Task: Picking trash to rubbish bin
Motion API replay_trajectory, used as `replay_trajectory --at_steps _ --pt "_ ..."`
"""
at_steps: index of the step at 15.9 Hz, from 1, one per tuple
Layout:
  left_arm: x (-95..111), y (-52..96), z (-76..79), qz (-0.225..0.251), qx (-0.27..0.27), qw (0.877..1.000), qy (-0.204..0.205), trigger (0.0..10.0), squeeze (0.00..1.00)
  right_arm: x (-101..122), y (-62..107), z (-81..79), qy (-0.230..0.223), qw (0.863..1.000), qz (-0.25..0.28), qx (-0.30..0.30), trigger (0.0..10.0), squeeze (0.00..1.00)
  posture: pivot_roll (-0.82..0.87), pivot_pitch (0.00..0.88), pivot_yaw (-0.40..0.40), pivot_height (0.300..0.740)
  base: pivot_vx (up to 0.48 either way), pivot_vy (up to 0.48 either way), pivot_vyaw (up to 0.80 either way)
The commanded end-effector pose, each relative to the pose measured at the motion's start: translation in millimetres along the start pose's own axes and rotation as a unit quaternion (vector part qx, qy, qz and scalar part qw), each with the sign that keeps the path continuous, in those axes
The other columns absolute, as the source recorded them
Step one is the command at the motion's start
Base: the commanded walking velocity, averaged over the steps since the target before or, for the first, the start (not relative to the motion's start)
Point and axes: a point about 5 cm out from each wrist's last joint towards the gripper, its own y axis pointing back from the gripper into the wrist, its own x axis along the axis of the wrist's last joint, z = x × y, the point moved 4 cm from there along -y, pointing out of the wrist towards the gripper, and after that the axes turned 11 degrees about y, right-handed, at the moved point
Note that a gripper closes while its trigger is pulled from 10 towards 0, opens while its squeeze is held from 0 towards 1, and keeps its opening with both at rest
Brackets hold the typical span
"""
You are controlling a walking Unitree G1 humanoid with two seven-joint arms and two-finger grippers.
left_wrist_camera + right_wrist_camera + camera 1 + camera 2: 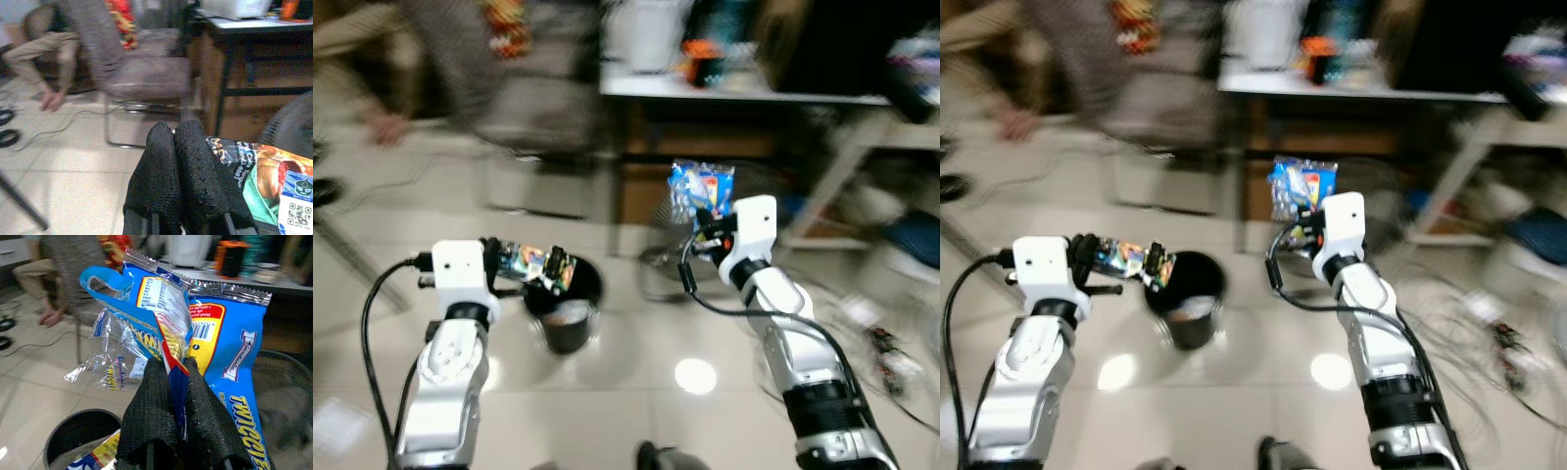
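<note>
A black rubbish bin (566, 315) stands on the tiled floor, with some trash lying inside it. My left gripper (544, 266) is shut on a shiny, colourful snack wrapper (530, 260), held just above the bin's left rim. The wrist view shows the closed fingers (173, 147) with the wrapper (266, 178) beside them. My right gripper (708, 221) is raised to the right of the bin, shut on a blue and yellow snack bag (701, 186). In the right wrist view the bag (230, 357) hangs crumpled, and the bin (80, 431) is below it.
A table (744, 90) with clutter stands at the back, a chair (146, 73) to its left. A person sits at the far left, feet on the floor. A floor fan (293, 127) and cables (886, 357) lie to the right.
</note>
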Motion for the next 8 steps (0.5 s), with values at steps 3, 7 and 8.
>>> replay_trajectory --at_steps 3,7,8 --pt "-2.4 1.6 0.0 -0.006 -0.002 1.000 0.006 10.0 0.00 4.4 -0.4 -3.1 0.001 1.000 0.008 0.005 10.0 0.00 -0.05 0.135 -0.006 0.740 0.000 0.000 0.00" --pt "-3.0 2.2 -1.2 -0.010 -0.002 1.000 0.010 10.0 0.00 4.6 -0.2 -3.8 0.002 1.000 0.008 0.005 10.0 0.00 -0.04 0.140 -0.005 0.740 0.000 0.123 0.00" --pt "-3.4 2.3 -1.2 -0.011 -0.002 1.000 0.010 10.0 0.00 4.5 -0.1 -3.7 0.002 1.000 0.008 0.005 10.0 0.00 -0.04 0.140 -0.005 0.740 0.000 0.000 0.00"
